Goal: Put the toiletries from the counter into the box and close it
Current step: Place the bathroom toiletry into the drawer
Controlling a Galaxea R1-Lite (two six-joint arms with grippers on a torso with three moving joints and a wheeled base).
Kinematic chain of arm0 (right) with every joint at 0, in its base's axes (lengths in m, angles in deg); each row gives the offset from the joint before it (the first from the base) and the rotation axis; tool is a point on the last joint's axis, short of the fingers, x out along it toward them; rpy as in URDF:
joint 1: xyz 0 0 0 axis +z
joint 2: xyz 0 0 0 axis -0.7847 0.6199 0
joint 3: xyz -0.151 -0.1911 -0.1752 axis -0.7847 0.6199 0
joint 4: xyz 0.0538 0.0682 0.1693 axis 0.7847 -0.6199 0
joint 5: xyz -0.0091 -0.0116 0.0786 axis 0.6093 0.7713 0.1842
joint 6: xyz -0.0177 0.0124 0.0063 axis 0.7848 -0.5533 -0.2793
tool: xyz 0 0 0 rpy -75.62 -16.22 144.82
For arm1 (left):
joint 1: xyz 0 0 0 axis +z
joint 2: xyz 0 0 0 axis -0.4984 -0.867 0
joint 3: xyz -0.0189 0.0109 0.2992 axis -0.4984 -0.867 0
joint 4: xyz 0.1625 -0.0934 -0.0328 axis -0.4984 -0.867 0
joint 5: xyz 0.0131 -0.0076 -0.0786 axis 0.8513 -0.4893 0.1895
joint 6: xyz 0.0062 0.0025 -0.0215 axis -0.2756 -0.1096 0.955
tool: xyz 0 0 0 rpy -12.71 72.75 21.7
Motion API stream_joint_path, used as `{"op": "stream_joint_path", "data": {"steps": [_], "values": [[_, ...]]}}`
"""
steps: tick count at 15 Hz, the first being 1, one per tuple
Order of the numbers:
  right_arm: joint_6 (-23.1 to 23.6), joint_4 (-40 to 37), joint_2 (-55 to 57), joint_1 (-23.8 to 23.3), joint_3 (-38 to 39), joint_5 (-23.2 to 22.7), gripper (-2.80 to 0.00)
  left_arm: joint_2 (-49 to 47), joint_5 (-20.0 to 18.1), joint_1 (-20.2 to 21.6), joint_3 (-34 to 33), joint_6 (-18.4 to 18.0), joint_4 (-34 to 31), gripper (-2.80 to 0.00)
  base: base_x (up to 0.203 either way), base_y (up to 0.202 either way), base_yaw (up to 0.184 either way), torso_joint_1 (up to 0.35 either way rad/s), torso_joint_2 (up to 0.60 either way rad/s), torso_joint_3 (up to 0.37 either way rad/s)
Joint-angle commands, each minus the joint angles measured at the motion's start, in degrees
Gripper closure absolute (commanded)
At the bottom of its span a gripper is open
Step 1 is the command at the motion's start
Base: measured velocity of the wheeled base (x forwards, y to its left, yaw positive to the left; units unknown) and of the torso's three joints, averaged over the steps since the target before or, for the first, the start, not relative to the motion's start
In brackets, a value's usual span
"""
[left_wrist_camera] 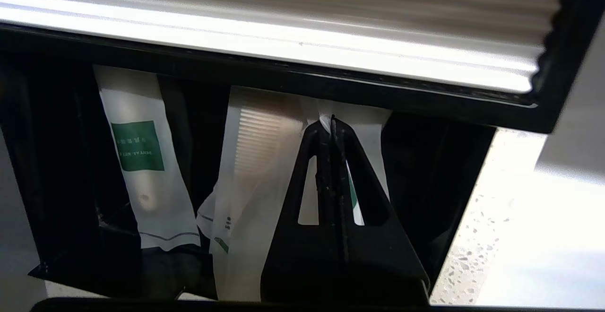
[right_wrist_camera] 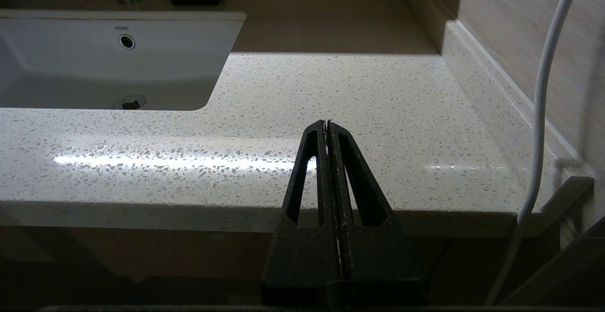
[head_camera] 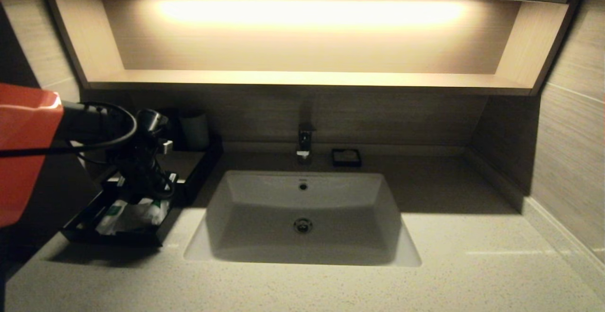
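The black box (head_camera: 113, 237) stands open on the counter to the left of the sink. Several white toiletry packets (head_camera: 134, 212) lie in it. In the left wrist view I see a packet with a green label (left_wrist_camera: 137, 146), a comb packet (left_wrist_camera: 250, 160) and a third white packet (left_wrist_camera: 371, 127). My left gripper (left_wrist_camera: 331, 120) is down inside the box (left_wrist_camera: 293, 78), shut on the edge of the third packet. It also shows in the head view (head_camera: 149, 196). My right gripper (right_wrist_camera: 327, 123) is shut and empty, off the counter's front edge at the right.
The white sink (head_camera: 302, 208) is in the middle, with the faucet (head_camera: 305, 142) and a black soap dish (head_camera: 346, 157) behind it. A cup (head_camera: 194, 130) stands on a black tray behind the box. A white cable (right_wrist_camera: 543, 90) hangs by the right wall.
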Motion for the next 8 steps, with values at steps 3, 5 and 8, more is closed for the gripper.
{"op": "stream_joint_path", "data": {"steps": [3,5,8], "values": [[0.0,0.0,0.0,0.0,0.1,0.0,0.00,-0.4,0.1,0.4,0.1,0.2,-0.1,0.00,0.000,0.000,0.000,0.000,0.00,0.000],[0.0,0.0,0.0,0.0,0.1,0.0,0.00,-0.4,-0.1,0.6,0.1,0.2,0.8,-2.80,0.000,0.000,0.000,0.000,0.00,0.000],[0.0,0.0,0.0,0.0,0.1,0.0,0.00,0.7,0.1,0.6,0.0,0.2,0.3,-2.80,0.000,0.000,0.000,0.000,0.00,0.000]]}}
